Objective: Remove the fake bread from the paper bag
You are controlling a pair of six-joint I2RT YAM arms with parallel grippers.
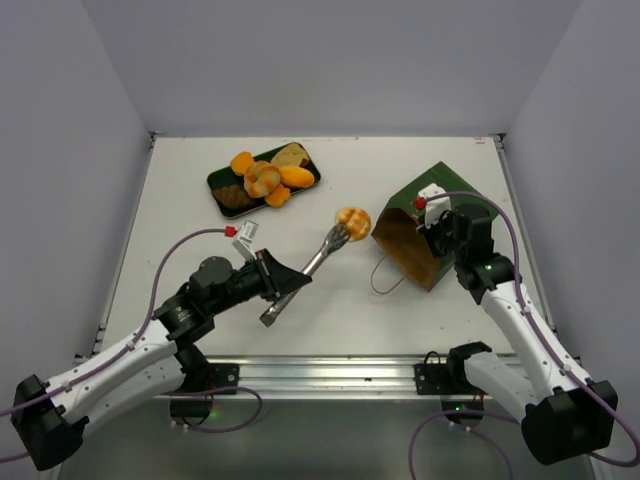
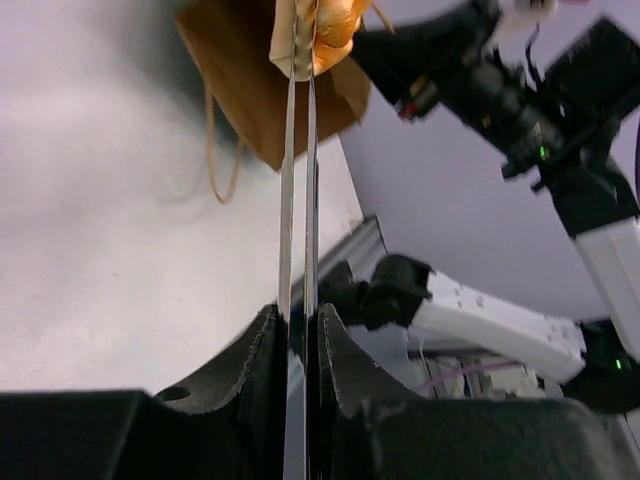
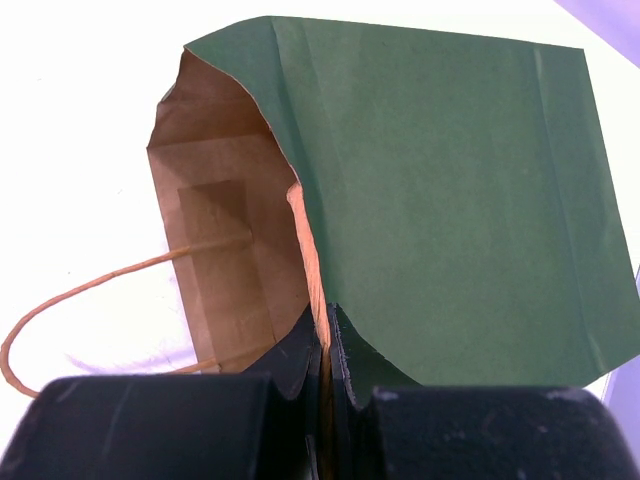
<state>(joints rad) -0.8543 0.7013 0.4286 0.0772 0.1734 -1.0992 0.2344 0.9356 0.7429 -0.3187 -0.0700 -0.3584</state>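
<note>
A tan bun [image 1: 352, 220] sits pinched in tongs [image 1: 305, 268] beyond the left gripper [image 2: 298, 325], whose fingers squeeze them; the right gripper [image 3: 325, 345] fingers pinch the paper bag [image 3: 440, 200] wall between them.

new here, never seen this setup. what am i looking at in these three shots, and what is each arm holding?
Two robot arms are bolted at the near edge of a white table, each ending in a two-finger gripper.

The overhead view comes from a fixed camera above and behind the arms. The other two come from cameras on the wrists, looking along each arm's own fingers.

The left gripper is shut on metal tongs, whose tips pinch an orange toy bun just outside the bag's mouth.

The right gripper is shut on the wall of the paper bag, green outside and brown inside, lying on its side with its mouth open. What shows of the inside looks empty.

At the far left, a dark tray already carries several bread pieces.
</note>
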